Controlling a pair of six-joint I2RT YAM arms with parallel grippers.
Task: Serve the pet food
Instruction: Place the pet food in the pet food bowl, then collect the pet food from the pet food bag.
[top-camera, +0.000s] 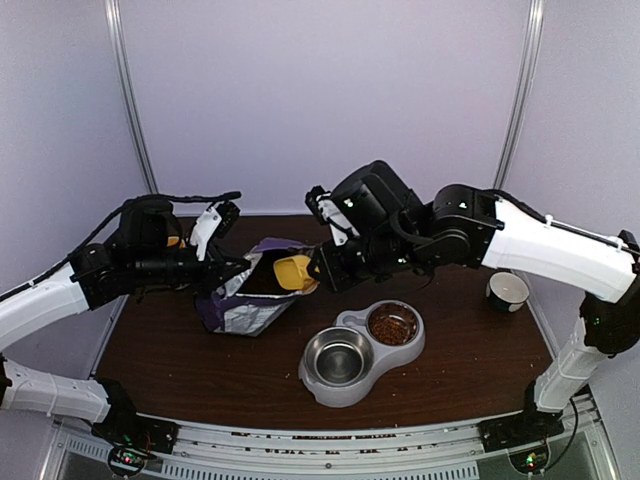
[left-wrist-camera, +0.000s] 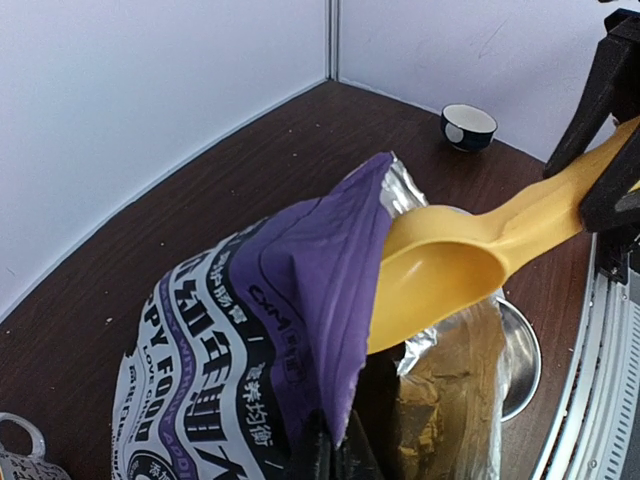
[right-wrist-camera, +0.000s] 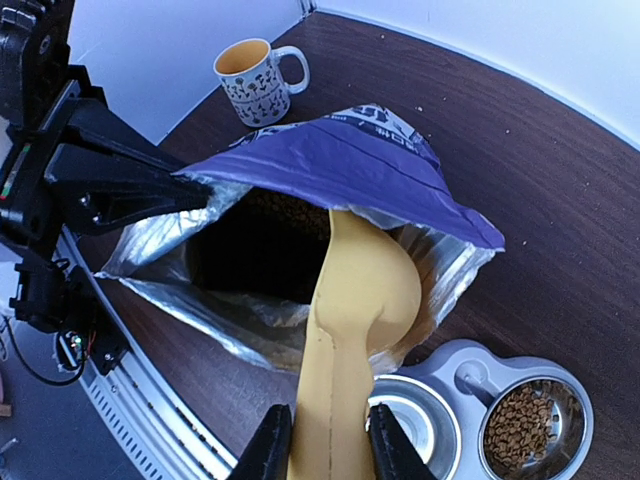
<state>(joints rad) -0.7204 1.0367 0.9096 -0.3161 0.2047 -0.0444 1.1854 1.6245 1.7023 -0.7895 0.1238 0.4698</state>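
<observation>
The purple-and-white bag (top-camera: 245, 300) lies open at the table's middle left. My left gripper (left-wrist-camera: 338, 445) is shut on the bag's purple upper edge (left-wrist-camera: 330, 260) and holds the mouth open. My right gripper (right-wrist-camera: 330, 445) is shut on the handle of the yellow scoop (right-wrist-camera: 365, 290). The scoop's bowl (left-wrist-camera: 440, 270) sits at the bag's mouth, its tip under the purple flap, and its underside faces the right wrist camera. Pet food (top-camera: 392, 323) fills the right bowl of the double feeder (top-camera: 345, 390). More pellets (right-wrist-camera: 285, 208) show dimly inside the bag.
The feeder's left steel bowl (top-camera: 337, 356) holds nothing and sits just in front of the bag. A patterned mug (right-wrist-camera: 255, 80) stands behind the bag on the left. At the far right of the table is a small dark cup with white spots (top-camera: 508, 290).
</observation>
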